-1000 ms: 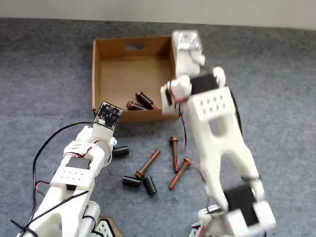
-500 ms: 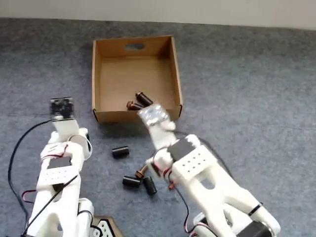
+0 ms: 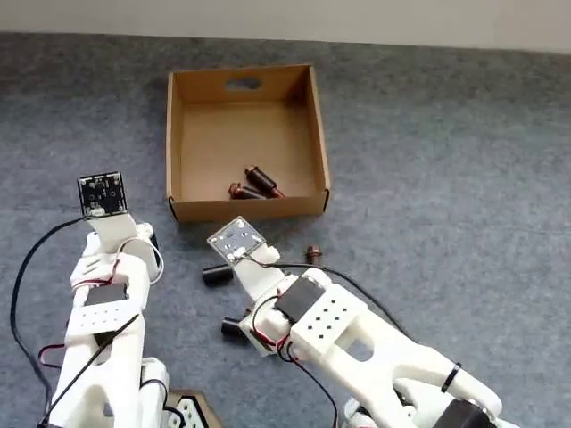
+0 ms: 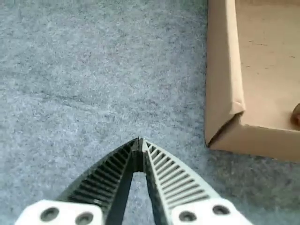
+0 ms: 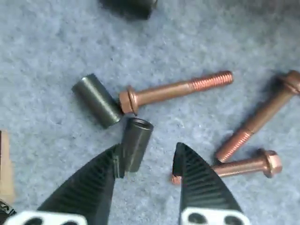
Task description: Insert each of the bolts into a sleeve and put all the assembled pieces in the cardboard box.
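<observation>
While two assembled pieces [image 3: 252, 185] are lying in the cardboard box [image 3: 174, 134], three bolts [image 5: 258, 117] and three sleeves [image 5: 96, 101] are lying loose on the carpet [image 3: 446, 134], so I am judging the task somewhat under half done.

I am holding my right gripper [image 5: 147, 153] low over the loose parts, fingers spread apart and gripping nothing. The nearest sleeve [image 5: 136, 143] is lying just inside one finger. Its long axis is running roughly along my fingers, and its open mouth is pointing away from my palm. Just beyond that mouth the nearest bolt [image 5: 176, 88] is lying crosswise to my fingers, its head close to the sleeve and its threaded tip pointing off to the side. The other two bolts are lying beyond my other finger.

I am holding my left gripper [image 4: 139, 143] with fingertips pressed together on nothing, the box corner near, ahead and to one side.
</observation>
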`<action>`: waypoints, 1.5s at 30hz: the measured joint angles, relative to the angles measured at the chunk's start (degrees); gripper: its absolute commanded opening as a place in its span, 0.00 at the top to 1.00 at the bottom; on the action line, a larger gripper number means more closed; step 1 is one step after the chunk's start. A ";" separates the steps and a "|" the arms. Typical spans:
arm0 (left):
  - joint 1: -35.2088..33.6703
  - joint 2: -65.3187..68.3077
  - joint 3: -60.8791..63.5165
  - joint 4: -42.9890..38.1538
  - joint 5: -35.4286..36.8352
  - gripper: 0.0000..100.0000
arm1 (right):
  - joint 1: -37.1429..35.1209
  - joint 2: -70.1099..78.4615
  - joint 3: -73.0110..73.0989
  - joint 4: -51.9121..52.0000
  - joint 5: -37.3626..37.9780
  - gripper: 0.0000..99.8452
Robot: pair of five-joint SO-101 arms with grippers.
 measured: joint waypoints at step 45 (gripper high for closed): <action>-10.90 0.00 0.00 0.00 13.80 0.98 | 44.92 -3.08 0.00 -0.53 9.32 0.99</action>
